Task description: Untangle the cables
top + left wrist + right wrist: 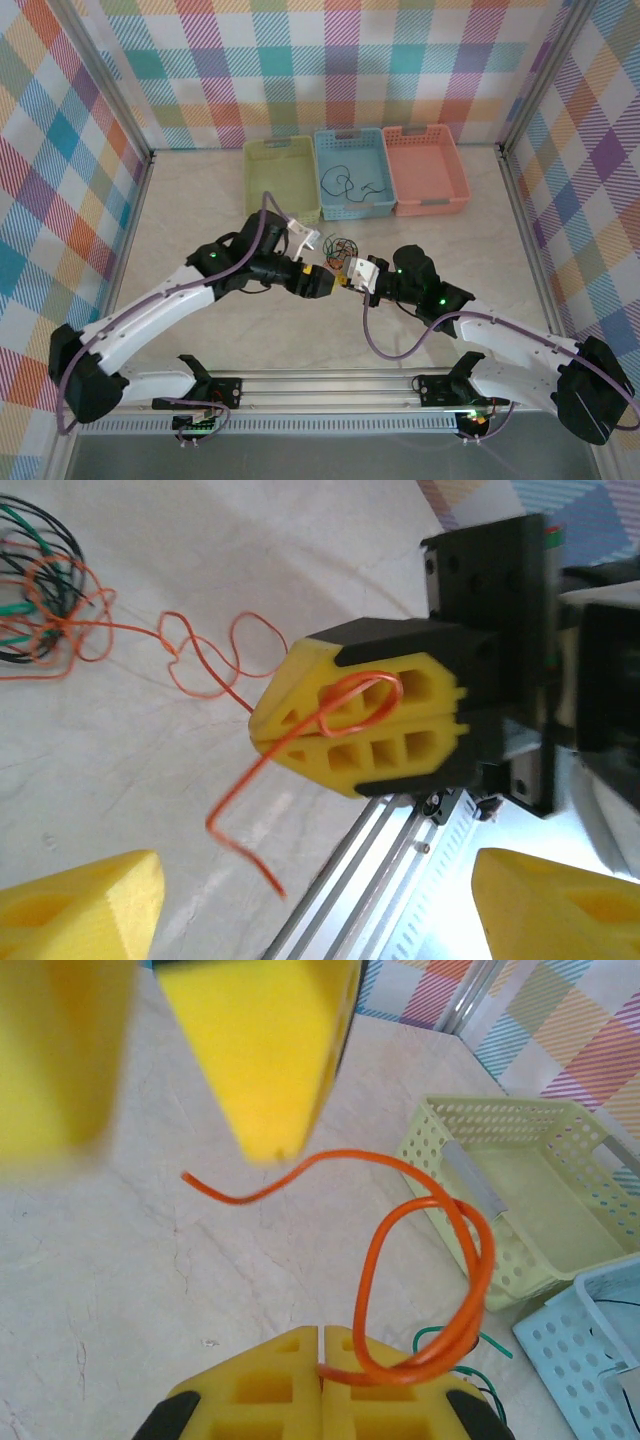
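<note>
While right hand (320,1332) clenches orange cable (487,1265), left hand (315,865) released, partly cropped

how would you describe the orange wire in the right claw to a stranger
Find the blue basket, middle of three at the far edge of the table; in front lies a small knot of wires. The orange wire trails out of that knot to the shut right claw, curling in one loop at its tips, the only strand leaving the knot.

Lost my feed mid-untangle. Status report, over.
Left gripper open, nothing held. Right gripper shut on orange wire. Wire trails to knot on table. Baskets stand side by side behind.
</note>
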Controlling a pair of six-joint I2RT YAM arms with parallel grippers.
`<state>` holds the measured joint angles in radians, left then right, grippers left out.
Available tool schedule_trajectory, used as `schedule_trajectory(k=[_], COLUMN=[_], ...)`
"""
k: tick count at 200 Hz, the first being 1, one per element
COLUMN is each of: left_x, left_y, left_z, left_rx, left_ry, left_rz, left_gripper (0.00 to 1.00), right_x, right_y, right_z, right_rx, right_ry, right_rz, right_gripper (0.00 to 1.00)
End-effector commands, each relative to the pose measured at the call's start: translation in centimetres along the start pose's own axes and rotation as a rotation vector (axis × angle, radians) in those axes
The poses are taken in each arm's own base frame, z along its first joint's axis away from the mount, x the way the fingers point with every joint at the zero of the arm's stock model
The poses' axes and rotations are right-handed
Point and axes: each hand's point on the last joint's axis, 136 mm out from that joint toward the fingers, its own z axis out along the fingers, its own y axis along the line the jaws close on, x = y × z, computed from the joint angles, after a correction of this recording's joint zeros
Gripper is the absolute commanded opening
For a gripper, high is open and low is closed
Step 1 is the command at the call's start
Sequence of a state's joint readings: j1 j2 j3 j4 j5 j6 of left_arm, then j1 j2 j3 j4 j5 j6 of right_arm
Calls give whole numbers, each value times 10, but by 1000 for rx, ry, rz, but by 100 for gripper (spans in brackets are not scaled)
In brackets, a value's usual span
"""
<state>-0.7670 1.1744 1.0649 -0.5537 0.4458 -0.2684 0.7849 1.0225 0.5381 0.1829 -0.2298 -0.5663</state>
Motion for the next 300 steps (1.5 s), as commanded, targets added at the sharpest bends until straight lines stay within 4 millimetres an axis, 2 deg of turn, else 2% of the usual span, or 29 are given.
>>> schedule_trajectory(k=[1,21,33,44,57,78,94,110,148,160,183,220,240,273,288,300], left_x=[-4,-13,-20,-24,-30,-38,-41,-41,-28,-26,-20,-9,-6,-6,-2,-5], left_y=[2,0,-8,-19,-17,-15,-16,-4,-2,-1,0,-13,-18,-14,-12,-16], left_z=[-38,-56,-56,-49,-36,-13,0,8,8,6,8,4,1,4,2,-6], left_rx=[-88,-112,-78,-11,-6,44,76,29,48,47,58,147,177,167,160,177], left_ry=[-58,-107,-112,-99,-89,-101,-98,-86,-96,-104,-89,-111,-115,-101,-110,-165], left_rz=[26,45,83,152,203,247,263,252,243,237,210,188,179,117,79,66], left_gripper=[87,89,85,77,68,62,48,31,29,25,25,46,50,50,62,68], right_x=[-8,-10,-12,-14,-18,-24,-27,-27,-28,-28,-29,-29,-27,-27,-26,-25], right_y=[3,8,13,16,22,31,33,34,33,33,33,28,28,27,25,23], right_z=[-2,-2,-3,-4,-6,-10,-11,-12,-12,-12,-13,-12,-11,-12,-11,-10], right_rx=[-22,-53,-79,-101,-134,-186,-203,-209,-206,-206,-204,-188,-191,-184,-170,-160], right_ry=[-33,-47,-59,-67,-82,-114,-123,-125,-124,-124,-126,-121,-114,-114,-111,-104], right_rz=[-30,-35,-39,-37,-37,-38,-36,-35,-32,-30,-26,-7,-5,-8,-5,1], right_gripper=[0,0,0,0,0,0,0,0,0,0,0,0,0,0,0,0])
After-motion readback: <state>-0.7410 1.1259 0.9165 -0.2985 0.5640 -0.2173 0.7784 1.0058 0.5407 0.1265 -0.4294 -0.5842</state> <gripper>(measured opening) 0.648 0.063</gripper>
